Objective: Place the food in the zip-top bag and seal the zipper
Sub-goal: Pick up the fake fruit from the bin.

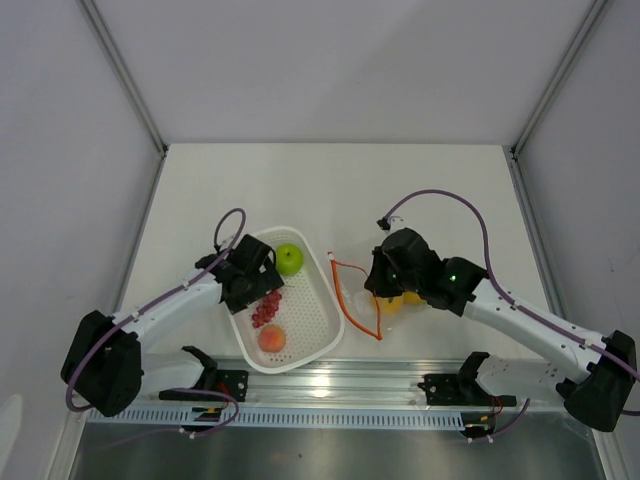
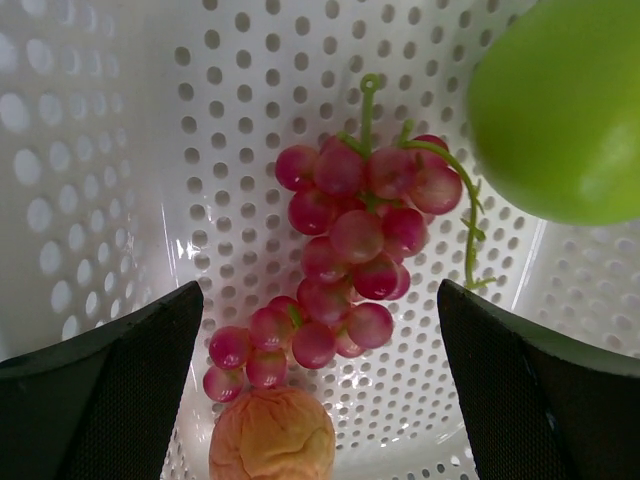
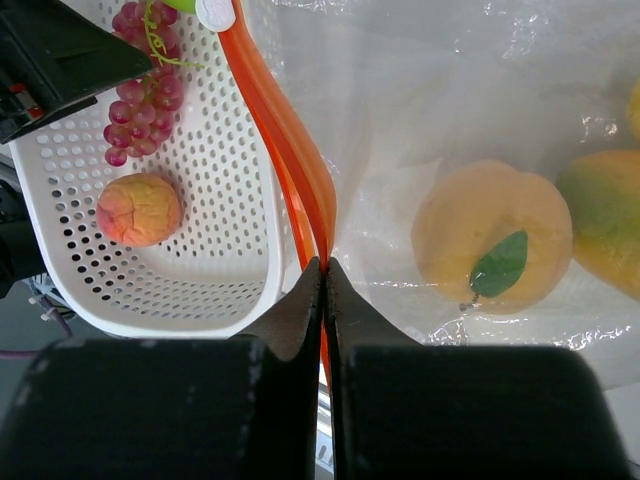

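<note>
My left gripper [image 2: 320, 400] hangs open inside the white basket [image 1: 325, 322], just above the bunch of dark red grapes [image 2: 355, 240]. Its black fingers [image 2: 120, 400] stand wide on either side, touching nothing. A green apple [image 2: 560, 110] lies beyond the grapes and a pink-orange peach [image 2: 272, 435] lies nearer. My right gripper [image 3: 324, 268] is shut on the red-orange zipper [image 3: 285, 140] of the clear zip-top bag [image 3: 430, 100], right of the basket. Inside the bag lie an orange [image 3: 490, 235] with a green leaf and a yellow-orange mango [image 3: 605, 220].
The basket's right rim [image 3: 270, 250] lies close beside the bag's mouth. A metal rail [image 1: 330, 385] runs along the table's near edge between the arm bases. Grey walls enclose the table on three sides.
</note>
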Controlling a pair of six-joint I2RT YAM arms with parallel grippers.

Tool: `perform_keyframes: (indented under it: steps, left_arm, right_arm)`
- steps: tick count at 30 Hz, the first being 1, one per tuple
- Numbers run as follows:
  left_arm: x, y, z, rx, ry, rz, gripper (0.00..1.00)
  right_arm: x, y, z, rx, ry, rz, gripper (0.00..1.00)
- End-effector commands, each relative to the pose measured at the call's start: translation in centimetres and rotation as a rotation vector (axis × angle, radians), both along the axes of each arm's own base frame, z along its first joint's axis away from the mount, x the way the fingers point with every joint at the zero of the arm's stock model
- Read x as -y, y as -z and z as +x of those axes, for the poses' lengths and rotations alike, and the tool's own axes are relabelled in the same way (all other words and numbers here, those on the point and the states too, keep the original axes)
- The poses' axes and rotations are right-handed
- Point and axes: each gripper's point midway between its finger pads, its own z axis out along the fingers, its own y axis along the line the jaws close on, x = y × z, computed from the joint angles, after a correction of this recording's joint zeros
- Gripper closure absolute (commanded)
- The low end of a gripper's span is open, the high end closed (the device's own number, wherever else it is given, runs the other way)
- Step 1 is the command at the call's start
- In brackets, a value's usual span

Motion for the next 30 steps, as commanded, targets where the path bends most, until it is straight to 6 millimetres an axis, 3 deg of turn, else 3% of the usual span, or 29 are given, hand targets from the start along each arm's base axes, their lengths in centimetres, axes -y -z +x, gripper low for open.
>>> perform_keyframes:
  steps: [1, 10, 13, 19, 24, 25, 30]
  left_arm:
    - [0.3, -0.1, 1.4, 0.019, -0.022, 0.008, 0.00]
    - [2.3, 2.9, 2.5, -0.070, 0.064, 0.011, 0.01]
    - [2.7, 3.6, 2.5, -0.096, 0.073, 0.005, 0.06]
    - [2.6, 3.9, 2.1, -0.088, 0.076, -0.008, 0.28]
    - [2.7, 2.9, 2.3, -0.053, 0.095, -0.022, 0.52]
    - [2.8, 2.6, 2.4, -0.043, 0.104, -0.029, 0.60]
    - [3.4, -0.1, 3.2, 0.096, 0.163, -0.082, 0.69]
  right_arm:
    - [0.0, -0.8, 0.2, 0.029, -0.002, 0.027, 1.00]
    - [0.4, -0.2, -0.1, 0.018, 0.005, 0.017, 1.00]
    - [0.7, -0.1, -0.2, 0.017, 0.012, 0.016, 1.00]
    - [1.0, -0.1, -0.4, 0.020, 0.019, 0.018, 1.00]
    - [0.9, -0.1, -0.4, 0.017, 0.019, 0.024, 1.00]
    - [0.8, 0.0, -0.4, 0.016, 0.020, 0.024, 1.00]
    - [0.7, -0.1, -0.5, 0.008, 0.020, 0.028, 1.00]
